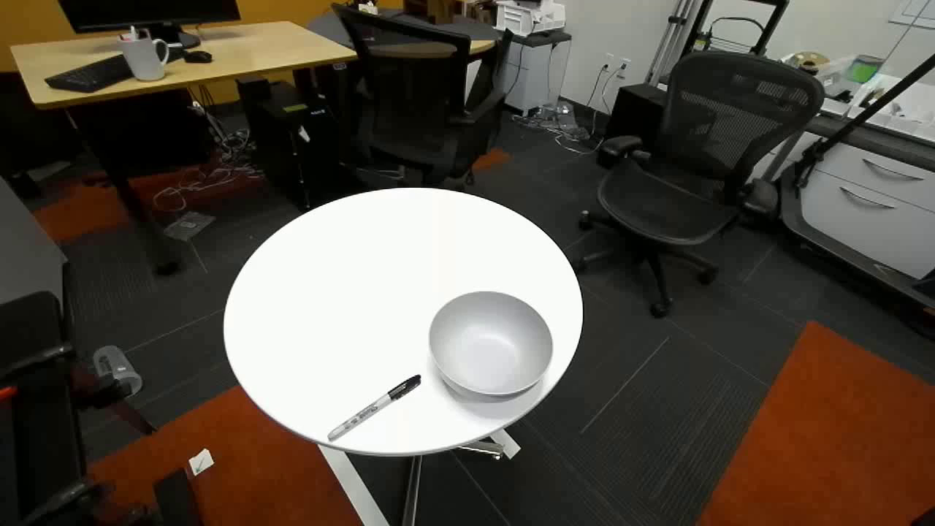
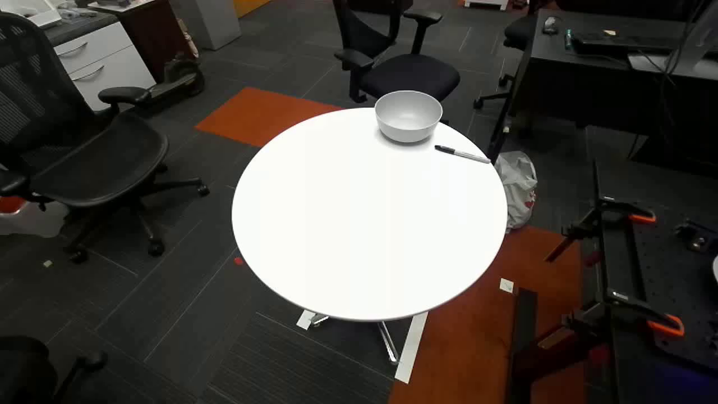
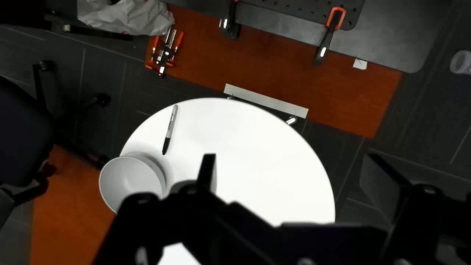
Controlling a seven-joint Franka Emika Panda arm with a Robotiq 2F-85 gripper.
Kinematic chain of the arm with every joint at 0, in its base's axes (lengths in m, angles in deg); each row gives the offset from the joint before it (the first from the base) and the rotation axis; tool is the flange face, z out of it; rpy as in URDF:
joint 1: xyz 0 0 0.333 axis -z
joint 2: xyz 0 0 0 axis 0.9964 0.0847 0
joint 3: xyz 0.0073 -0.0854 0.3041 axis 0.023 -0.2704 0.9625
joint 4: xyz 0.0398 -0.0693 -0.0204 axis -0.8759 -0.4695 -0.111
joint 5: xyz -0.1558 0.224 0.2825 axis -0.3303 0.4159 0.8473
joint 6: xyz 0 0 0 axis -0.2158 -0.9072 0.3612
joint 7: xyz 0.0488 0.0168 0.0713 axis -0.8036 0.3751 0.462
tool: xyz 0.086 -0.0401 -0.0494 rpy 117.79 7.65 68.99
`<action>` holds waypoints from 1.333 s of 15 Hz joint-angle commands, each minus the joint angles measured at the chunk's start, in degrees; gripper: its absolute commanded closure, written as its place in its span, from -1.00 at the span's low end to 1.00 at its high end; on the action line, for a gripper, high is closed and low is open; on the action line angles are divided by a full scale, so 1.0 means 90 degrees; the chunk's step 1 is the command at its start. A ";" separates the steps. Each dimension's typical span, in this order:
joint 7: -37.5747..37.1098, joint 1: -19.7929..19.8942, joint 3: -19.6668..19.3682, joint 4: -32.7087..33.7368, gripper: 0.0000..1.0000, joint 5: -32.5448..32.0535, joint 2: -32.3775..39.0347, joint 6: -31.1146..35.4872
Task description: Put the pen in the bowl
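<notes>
The pen lies flat on the round white table near its edge; it shows in both exterior views [image 1: 375,407] [image 2: 463,154] and the wrist view [image 3: 170,129]. Its cap is black and its barrel grey-white. The cap end points toward the bowl, a short gap away. The light grey bowl stands upright beside the pen, in both exterior views [image 1: 491,347] [image 2: 408,118] and the wrist view [image 3: 128,178]; its inside looks empty. My gripper [image 3: 289,162] is open with nothing between its fingers, high above the table. The arm and gripper are out of both exterior views.
The round table [image 1: 329,292] bears the bowl and pen near its rim. A black mesh chair [image 1: 701,146] stands beside it. A black bench with orange-tipped clamps [image 2: 662,325] stands on another side. A plastic bag [image 2: 516,185] lies on the floor by the table.
</notes>
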 commanded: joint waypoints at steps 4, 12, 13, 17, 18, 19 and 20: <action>-0.0062 -0.0118 -0.0078 0.0023 -1.00 -0.0050 0.0024 -0.0024; 0.0037 0.0125 -0.0620 -0.0730 -1.00 -0.0123 0.0398 0.1504; 0.0023 0.0231 -0.0752 -0.0910 -1.00 -0.0207 0.0464 0.1871; 0.0175 0.0639 -0.1347 -0.1443 -1.00 -0.0502 0.0994 0.3126; 0.0191 0.0766 -0.1460 -0.1549 -1.00 -0.0617 0.1191 0.3460; 0.0186 0.0874 -0.1549 -0.1630 -1.00 -0.0694 0.1384 0.3776; 0.0118 0.0992 -0.1604 -0.1690 -1.00 -0.0782 0.1593 0.4075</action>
